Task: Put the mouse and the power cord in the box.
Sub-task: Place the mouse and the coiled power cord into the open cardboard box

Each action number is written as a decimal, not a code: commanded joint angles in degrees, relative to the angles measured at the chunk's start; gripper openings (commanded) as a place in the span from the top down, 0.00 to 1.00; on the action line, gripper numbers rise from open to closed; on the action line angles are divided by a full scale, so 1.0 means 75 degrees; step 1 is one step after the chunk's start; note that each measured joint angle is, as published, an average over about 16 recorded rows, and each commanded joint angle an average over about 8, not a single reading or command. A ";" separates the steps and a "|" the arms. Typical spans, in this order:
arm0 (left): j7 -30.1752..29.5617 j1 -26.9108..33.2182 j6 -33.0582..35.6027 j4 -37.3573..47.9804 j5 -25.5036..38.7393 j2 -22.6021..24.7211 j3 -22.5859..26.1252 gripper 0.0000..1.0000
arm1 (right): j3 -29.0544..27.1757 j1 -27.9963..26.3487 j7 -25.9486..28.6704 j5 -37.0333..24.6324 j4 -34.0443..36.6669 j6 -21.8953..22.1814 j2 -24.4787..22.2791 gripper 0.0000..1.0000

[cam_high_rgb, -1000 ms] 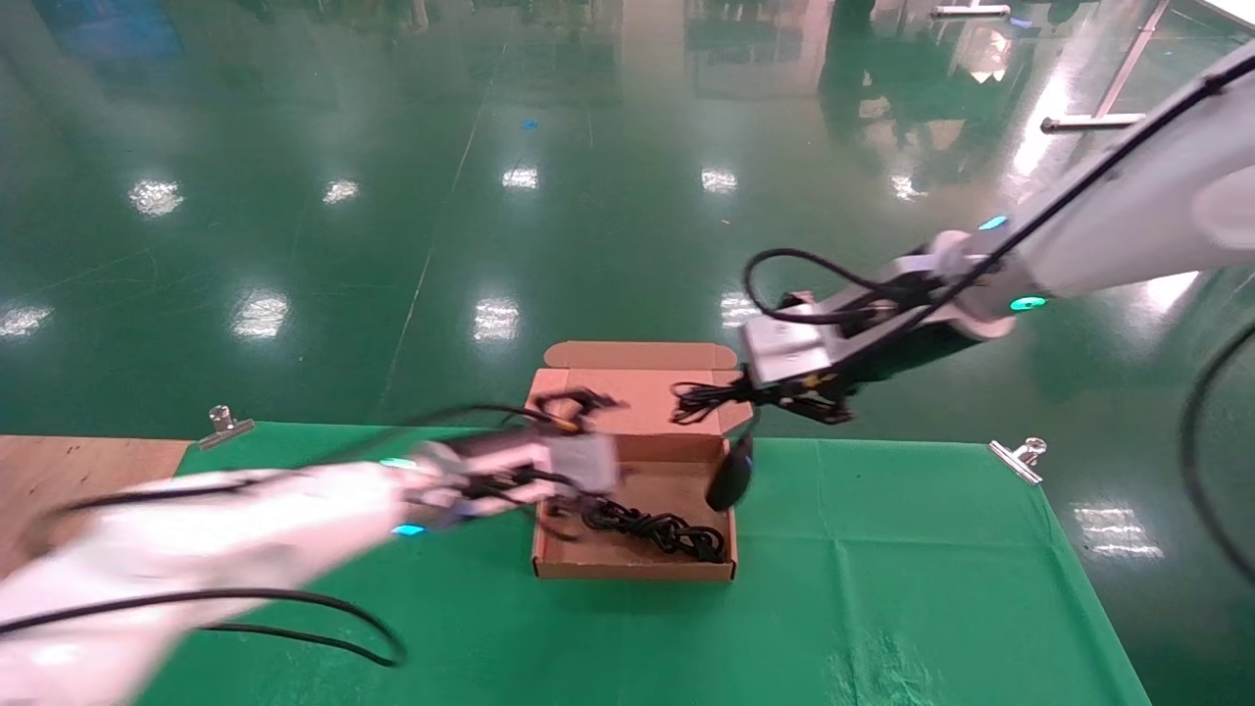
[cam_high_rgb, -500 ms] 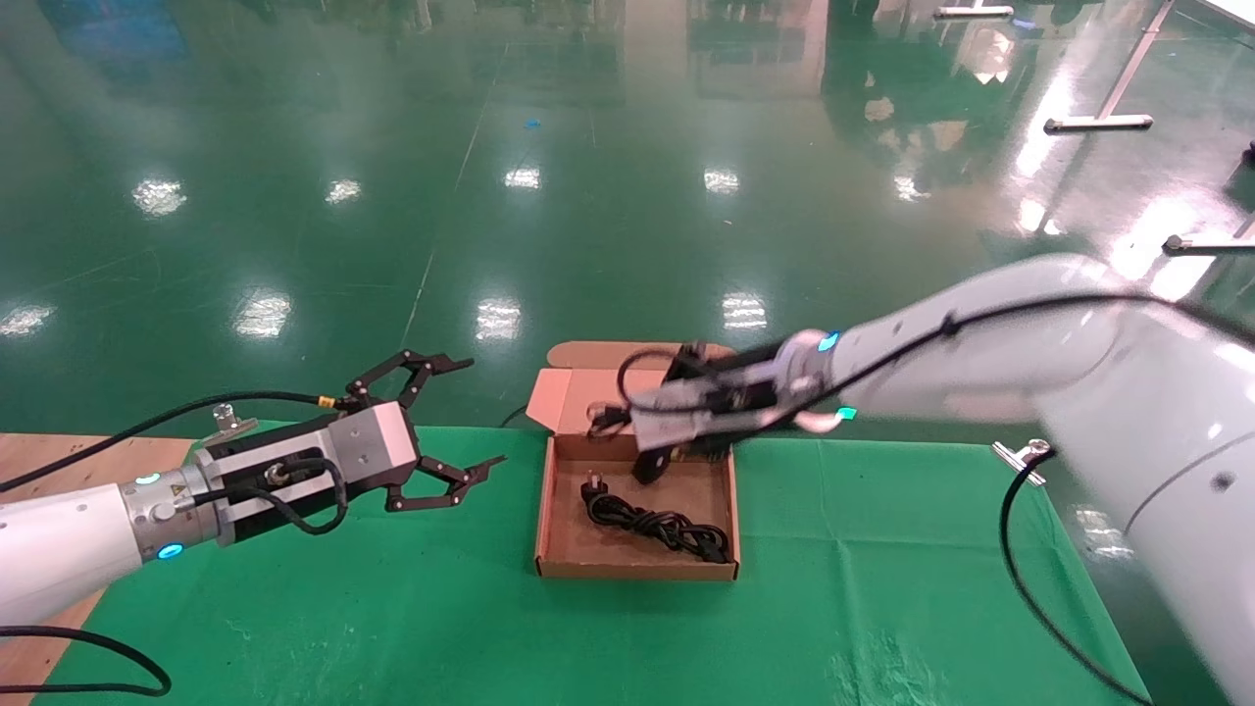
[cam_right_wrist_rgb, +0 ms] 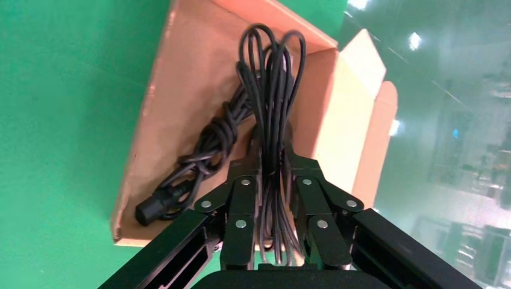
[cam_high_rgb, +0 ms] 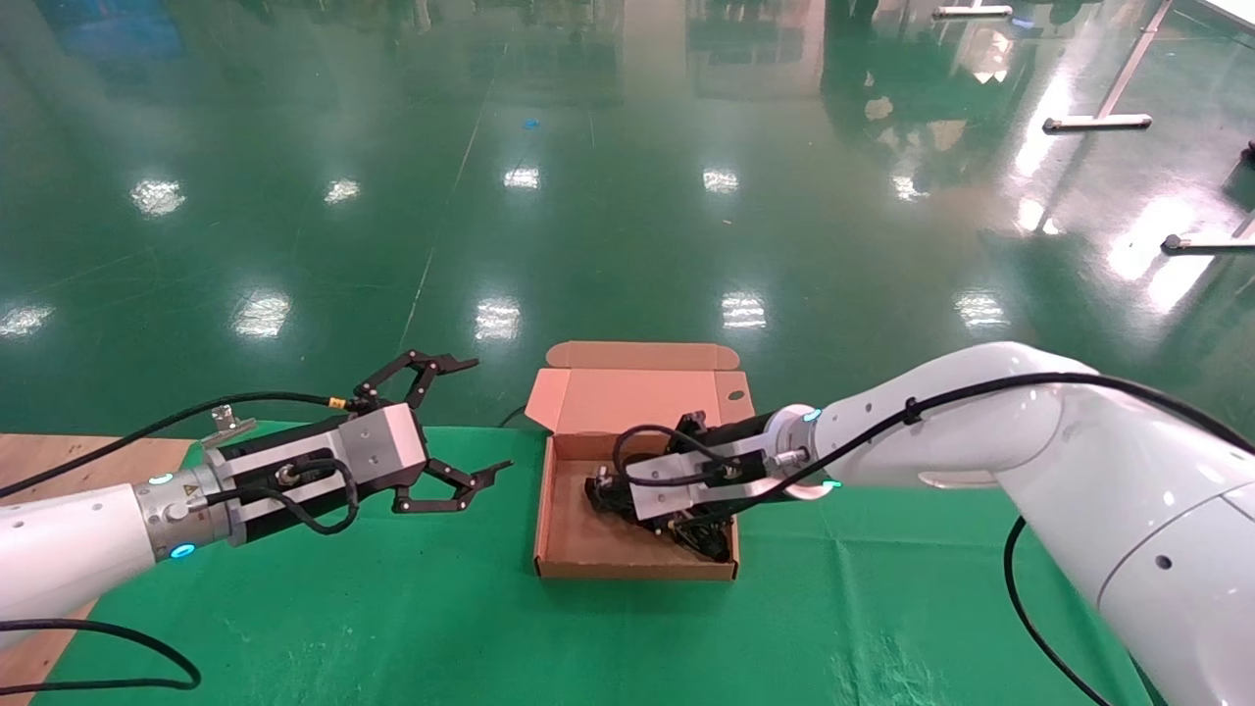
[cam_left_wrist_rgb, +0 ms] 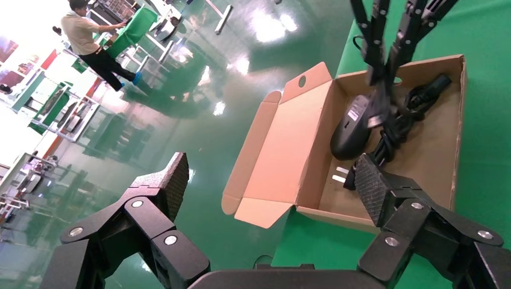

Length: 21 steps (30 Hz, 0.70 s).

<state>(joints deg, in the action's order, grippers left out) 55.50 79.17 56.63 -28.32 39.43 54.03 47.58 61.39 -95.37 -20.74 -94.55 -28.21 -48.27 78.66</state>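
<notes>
The brown box point(cam_high_rgb: 549, 510) stands open at the green table's far edge, its lid point(cam_high_rgb: 637, 397) tipped back. The coiled black power cord point(cam_high_rgb: 708, 541) lies on its floor, also visible from both wrists point(cam_left_wrist_rgb: 416, 105) point(cam_right_wrist_rgb: 208, 150). My right gripper point(cam_high_rgb: 603, 488) reaches down into the box, shut point(cam_right_wrist_rgb: 273, 162) on the thin looped cable of the black mouse point(cam_left_wrist_rgb: 351, 127). The mouse sits low in the box beside the cord; I cannot tell whether it rests on the floor. My left gripper point(cam_high_rgb: 487, 413) hovers open and empty just left of the box point(cam_left_wrist_rgb: 271, 180).
A green cloth point(cam_high_rgb: 608, 637) covers the table, with bare wood point(cam_high_rgb: 59, 461) at the far left. A metal clip point(cam_high_rgb: 227, 424) holds the cloth at the back left edge. The shiny green floor lies beyond. A person point(cam_left_wrist_rgb: 90, 42) stands far off.
My right gripper has swung left and down into the box, carrying the mouse by its cable. My left gripper drew back out of the box a second ago and has hardly moved since.
</notes>
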 commanded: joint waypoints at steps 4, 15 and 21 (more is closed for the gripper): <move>-0.0030 -0.0002 -0.0010 -0.0017 0.0023 0.0013 0.0003 0.00 | -0.0065 -0.0052 -0.0030 -0.0007 0.0026 -0.0050 -0.0018 0.00; -0.1155 -0.0301 0.0479 -0.0786 0.0066 -0.0311 -0.0533 0.00 | -0.0798 0.0469 0.0465 0.0820 -0.0669 -0.0648 -0.0684 0.00; -0.2037 -0.0536 0.0869 -0.1389 0.0096 -0.0566 -0.0955 0.00 | -0.1394 0.0927 0.0888 0.1523 -0.1279 -0.1141 -0.1266 0.00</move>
<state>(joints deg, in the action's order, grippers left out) 40.24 75.16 63.14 -38.73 40.15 49.78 40.42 50.95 -88.42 -14.09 -83.14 -37.79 -56.81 69.18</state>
